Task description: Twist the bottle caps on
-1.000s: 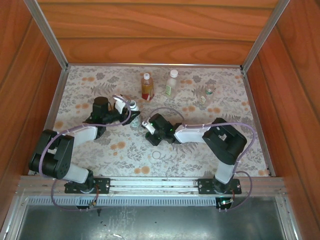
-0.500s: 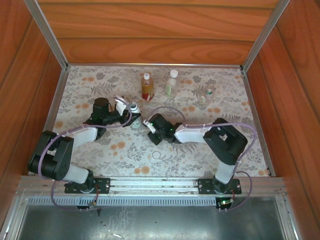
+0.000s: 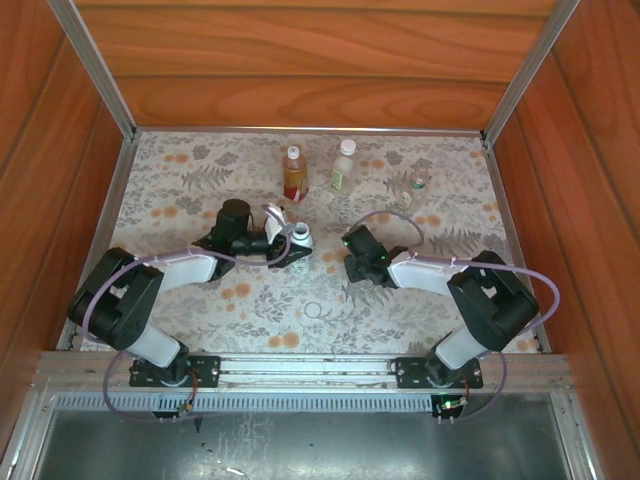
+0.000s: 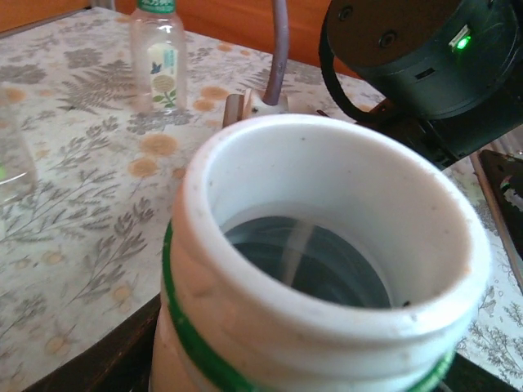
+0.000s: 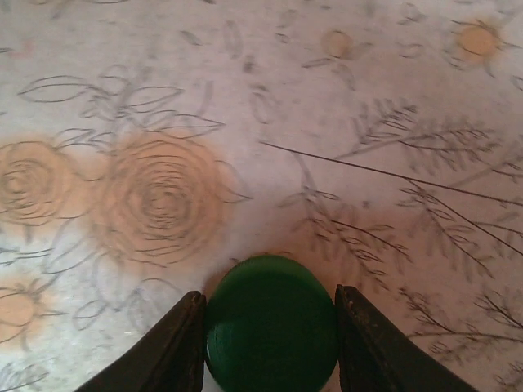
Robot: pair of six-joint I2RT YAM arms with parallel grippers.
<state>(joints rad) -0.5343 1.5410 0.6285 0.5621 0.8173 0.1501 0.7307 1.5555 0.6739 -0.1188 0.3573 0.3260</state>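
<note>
At far L, the left gripper (image 3: 284,238) was seen part open around the white bottle (image 4: 327,327), which was held near its top. Its mouth was open w/ no cap on it, and its long axis was judged approx upright, tipped slightly. At 12 o'clock from it, well apart, the amber bottle (image 3: 293,174) and, just to its R, the clear bottle (image 3: 343,166) were stood upright, both apparently capped w/ white tops. Next, at 3 o'clock from the white bottle and apart from it, the right gripper (image 5: 269,298) was found narrowed onto the dark green cap (image 5: 270,327), a jaw touching each side, w/ the floral table (image 5: 368,122) beneath. Whether the cap was lifted off the table couldn't be told. Further R, at approx 1 o'clock, the short clear bottle (image 3: 415,190) was stood w/ a green top. The next move was judged to hinge on one relation: the open mouth lay at 9 o'clock from the cap, so the cap would need to be carried across by the R arm & squared over the neck axis before any twisting
</note>
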